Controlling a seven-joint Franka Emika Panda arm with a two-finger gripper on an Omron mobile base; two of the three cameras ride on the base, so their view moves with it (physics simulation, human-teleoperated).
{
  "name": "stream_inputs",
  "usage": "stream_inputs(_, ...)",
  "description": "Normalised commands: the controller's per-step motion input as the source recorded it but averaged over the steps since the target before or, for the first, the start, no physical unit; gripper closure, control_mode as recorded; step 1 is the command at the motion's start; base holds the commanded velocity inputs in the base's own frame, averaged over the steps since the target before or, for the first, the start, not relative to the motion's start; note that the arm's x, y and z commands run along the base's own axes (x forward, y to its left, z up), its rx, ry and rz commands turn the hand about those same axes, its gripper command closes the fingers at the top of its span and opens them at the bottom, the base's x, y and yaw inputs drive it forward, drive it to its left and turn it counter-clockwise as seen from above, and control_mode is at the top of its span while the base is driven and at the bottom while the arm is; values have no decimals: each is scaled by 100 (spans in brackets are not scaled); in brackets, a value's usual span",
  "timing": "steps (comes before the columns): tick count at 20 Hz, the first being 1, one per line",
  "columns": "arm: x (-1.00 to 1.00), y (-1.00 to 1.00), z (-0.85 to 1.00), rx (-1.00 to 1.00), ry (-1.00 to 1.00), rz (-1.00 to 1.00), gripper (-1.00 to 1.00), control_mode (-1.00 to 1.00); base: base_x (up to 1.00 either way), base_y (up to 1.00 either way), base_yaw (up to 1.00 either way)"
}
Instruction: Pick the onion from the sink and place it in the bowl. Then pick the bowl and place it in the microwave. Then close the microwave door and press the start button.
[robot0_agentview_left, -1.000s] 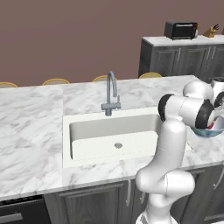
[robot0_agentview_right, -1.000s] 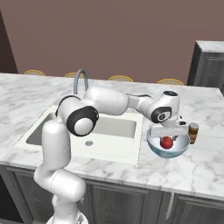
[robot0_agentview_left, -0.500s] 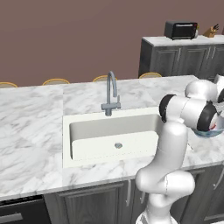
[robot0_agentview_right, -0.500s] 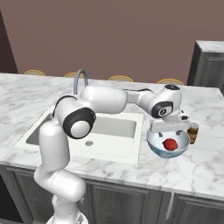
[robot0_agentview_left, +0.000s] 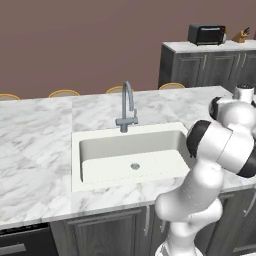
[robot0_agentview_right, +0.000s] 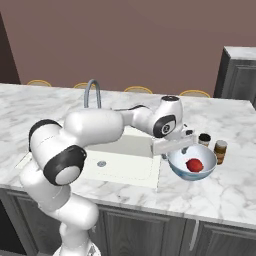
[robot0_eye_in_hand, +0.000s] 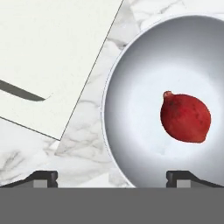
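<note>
The arm reaches from the lower left of the right base view across the sink (robot0_agentview_right: 131, 150) to the bowl (robot0_agentview_right: 192, 163) at center right. The gripper (robot0_agentview_right: 175, 148) points down, seemingly over the bowl's left rim. Its fingers (robot0_eye_in_hand: 43, 176) are spread wide, holding nothing. The onion (robot0_eye_in_hand: 185, 117) lies inside the bowl.

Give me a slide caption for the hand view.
Open gripper straddles the white bowl's near rim; the red onion lies inside.
</note>
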Motion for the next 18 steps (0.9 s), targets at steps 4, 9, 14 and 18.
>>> stream_inputs(4, 5, 13, -8, -11, 0, 7, -100, -100, 0, 0, 0)
stream_inputs(9, 8, -15, -1, -4, 0, 4, -100, -100, 0, 0, 0)
stream_inputs(14, 20, -23, -4, -2, 0, 3, -100, -100, 0, 0, 0)
stream_inputs(18, 33, -14, -28, 0, 5, 6, -100, -100, 0, 0, 0)
